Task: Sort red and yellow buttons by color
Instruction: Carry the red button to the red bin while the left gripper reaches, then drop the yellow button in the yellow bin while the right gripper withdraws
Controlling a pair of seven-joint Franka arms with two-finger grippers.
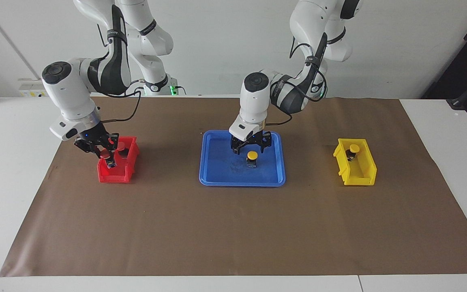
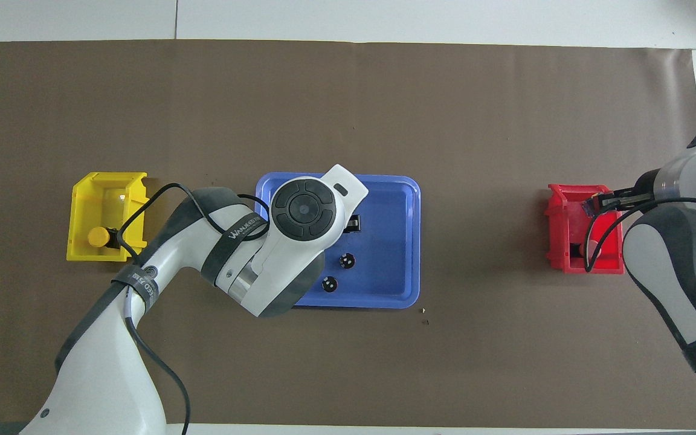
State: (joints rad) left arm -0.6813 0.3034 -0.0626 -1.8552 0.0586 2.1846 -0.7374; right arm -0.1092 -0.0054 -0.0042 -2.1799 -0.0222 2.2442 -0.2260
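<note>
At the left of the facing view, the right claw (image 1: pixel 104 152) hangs over the red plastic bin (image 1: pixel 104 175), clamped on a red-capped push-button with a black boxy base (image 1: pixel 106 155); a second red-capped button (image 1: pixel 122 147) already lies in the upper end of that bin. In the middle of the frame, the left claw (image 1: pixel 251 144) hovers with its fingers apart just above the last yellow-capped push-button (image 1: pixel 252 156), which stands upright in the shallow blue plastic tray (image 1: pixel 217 178). The other yellow-capped button (image 1: pixel 354 149) sits in the yellow plastic bin (image 1: pixel 363 176) at the right. In the overhead view two small dark cylinders (image 2: pixel 337 272) lie in the tray near its lower edge. The brown-papered counter (image 1: pixel 233 231) carries everything. Likely risks: the red button, let go while tilted, could strike the bin's rim or the button below and bounce out; the left claw, descending slightly off-centre, could topple the upright yellow button or nip only its domed cap, letting it slip.
</note>
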